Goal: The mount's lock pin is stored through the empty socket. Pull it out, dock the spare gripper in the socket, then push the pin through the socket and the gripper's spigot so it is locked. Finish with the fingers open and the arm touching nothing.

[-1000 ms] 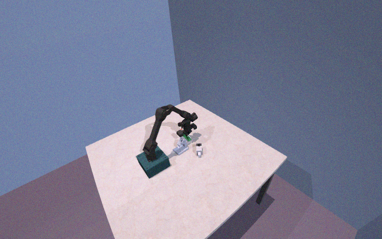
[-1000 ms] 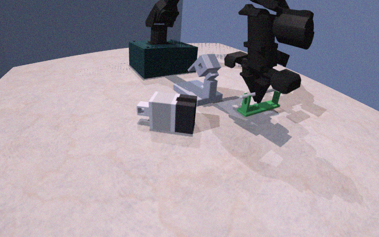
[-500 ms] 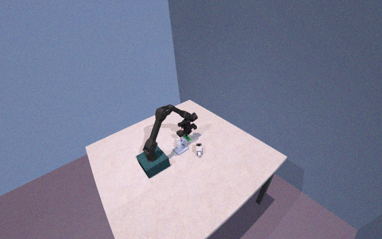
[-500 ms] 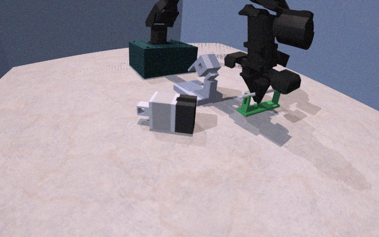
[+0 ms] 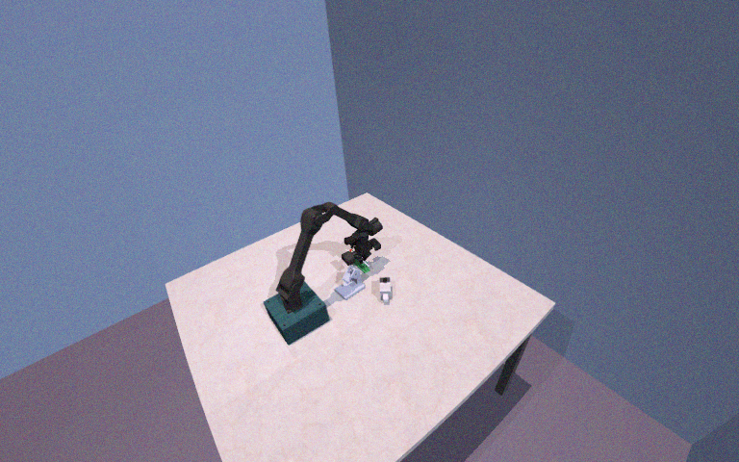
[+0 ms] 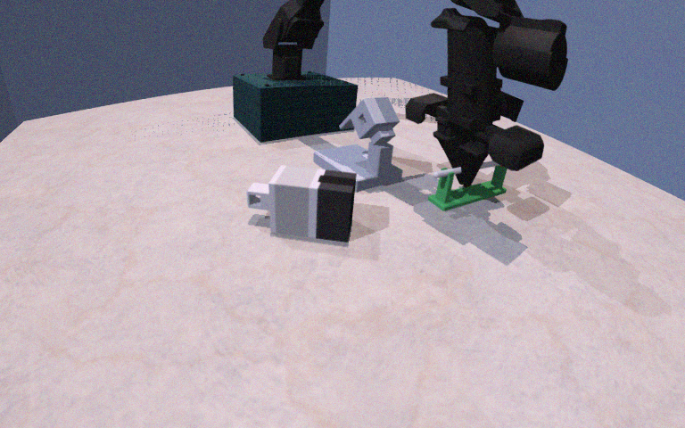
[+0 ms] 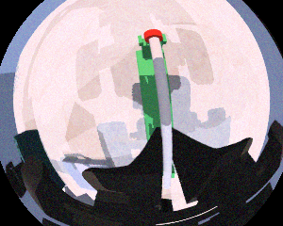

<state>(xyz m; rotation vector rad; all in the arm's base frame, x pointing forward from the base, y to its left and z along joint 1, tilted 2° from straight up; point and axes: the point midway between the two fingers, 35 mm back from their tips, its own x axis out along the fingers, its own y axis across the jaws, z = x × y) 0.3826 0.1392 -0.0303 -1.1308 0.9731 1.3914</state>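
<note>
The lock pin, a slim pale rod with a red head that the wrist view shows at one end, lies level across the two uprights of a green cradle, out of the mount. The gripper points down over the middle of the cradle, its jaws nearly shut and pinching the pin between the two uprights (the red head is hidden in the exterior view). Whether the fingertips touch the cradle's base, I cannot tell.

Just beside the cradle, on the side toward the robot's base, stands the pale blue-grey mount, a flat foot with a post that carries a tilted socket block. The spare gripper, a white and grey body with a black end, lies on its side near the mount and apart from it, its small holed spigot sticking out opposite the black end (so it is undocked).

Farther out, the black arm rises from a dark teal base block and arches toward the worktop's far corner in the top view. That block sits nearer the left corner of the worktop than the right one.
</note>
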